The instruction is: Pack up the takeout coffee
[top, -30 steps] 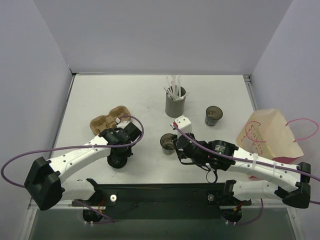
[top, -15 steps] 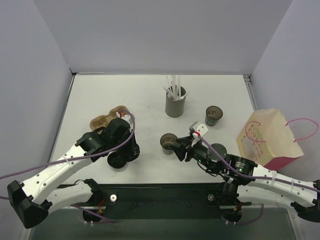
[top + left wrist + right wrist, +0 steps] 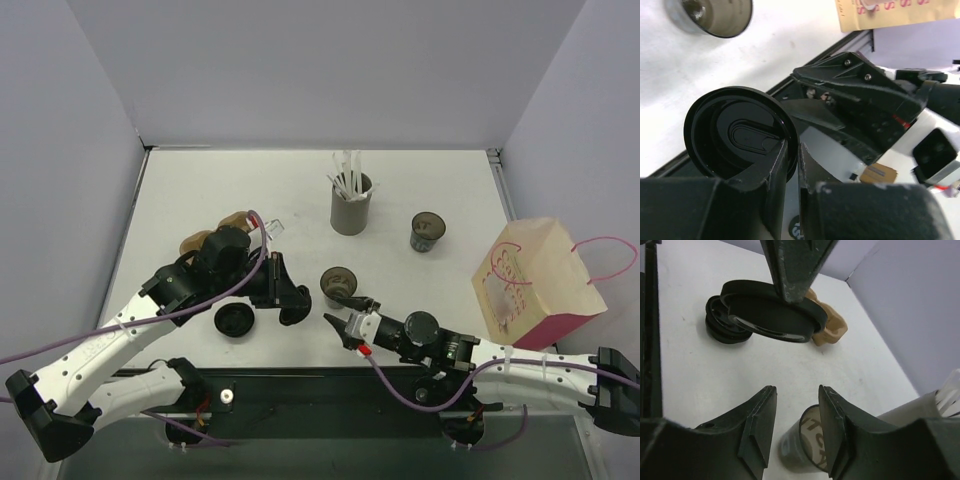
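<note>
A takeout coffee cup [image 3: 338, 284], dark and lidless, stands upright in the middle of the table. My left gripper [image 3: 287, 302] hovers just left of it, shut on the rim of a black lid [image 3: 737, 132] that it holds edge-on above the table. My right gripper [image 3: 342, 313] sits just in front of the cup, open, with nothing between its fingers. In the right wrist view the cup [image 3: 807, 445] shows below, partly behind the right finger, and the held lid [image 3: 772, 312] hangs ahead. A second dark cup [image 3: 427, 231] stands further back on the right.
A stack of black lids [image 3: 234, 321] lies on the table left of the cup. A brown cup carrier [image 3: 212, 241] sits behind my left arm. A grey holder of white straws [image 3: 351, 205] stands at the back, and a paper bag [image 3: 535, 280] at the right edge.
My left gripper has lifted a lid off the stack and carried it right, towards the cup. My right gripper has drawn back from the cup towards the near edge, its jaws widening.
</note>
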You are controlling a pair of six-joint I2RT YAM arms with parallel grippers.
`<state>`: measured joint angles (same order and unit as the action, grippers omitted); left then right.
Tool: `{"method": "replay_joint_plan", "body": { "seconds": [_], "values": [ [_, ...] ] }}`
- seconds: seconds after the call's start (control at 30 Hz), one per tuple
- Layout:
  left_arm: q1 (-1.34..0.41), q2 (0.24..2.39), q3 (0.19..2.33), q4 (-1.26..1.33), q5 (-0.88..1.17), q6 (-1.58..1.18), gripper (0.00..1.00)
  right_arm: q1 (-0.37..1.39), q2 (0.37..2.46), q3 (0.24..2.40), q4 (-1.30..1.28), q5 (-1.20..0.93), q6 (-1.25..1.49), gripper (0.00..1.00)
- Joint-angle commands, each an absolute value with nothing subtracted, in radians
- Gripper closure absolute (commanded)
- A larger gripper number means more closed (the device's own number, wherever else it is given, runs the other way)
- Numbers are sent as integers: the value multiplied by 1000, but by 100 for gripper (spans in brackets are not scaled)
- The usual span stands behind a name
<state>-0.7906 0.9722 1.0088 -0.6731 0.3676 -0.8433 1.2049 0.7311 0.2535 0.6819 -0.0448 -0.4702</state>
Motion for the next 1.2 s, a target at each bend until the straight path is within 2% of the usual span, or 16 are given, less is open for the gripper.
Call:
{"method": "replay_joint_plan", "body": {
  "seconds": [0.0, 0.13, 0.33, 0.63, 0.97, 1.17],
  "values": [
    [-793, 953, 1023, -578, 459, -907, 78, 1267, 808, 304, 938, 35, -796, 60],
    [-792, 956, 1025, -574, 468, -923, 78, 1336, 871, 298, 1020, 75, -1001, 62],
    [-787, 956, 1014, -580, 468, -949, 78, 1413, 945, 298, 1130, 139, -1153, 62],
    [-776, 946, 986, -554, 457, -1003, 78, 1485, 1011, 304, 1210, 181, -1244, 66],
    [-764, 931, 934, -508, 437, -1055, 79, 1546, 1114, 275, 1435, 224, -1341, 67],
    [-756, 923, 904, -437, 445, -1120, 80, 1568, 1146, 265, 1485, 230, -1364, 81]
  ]
}}
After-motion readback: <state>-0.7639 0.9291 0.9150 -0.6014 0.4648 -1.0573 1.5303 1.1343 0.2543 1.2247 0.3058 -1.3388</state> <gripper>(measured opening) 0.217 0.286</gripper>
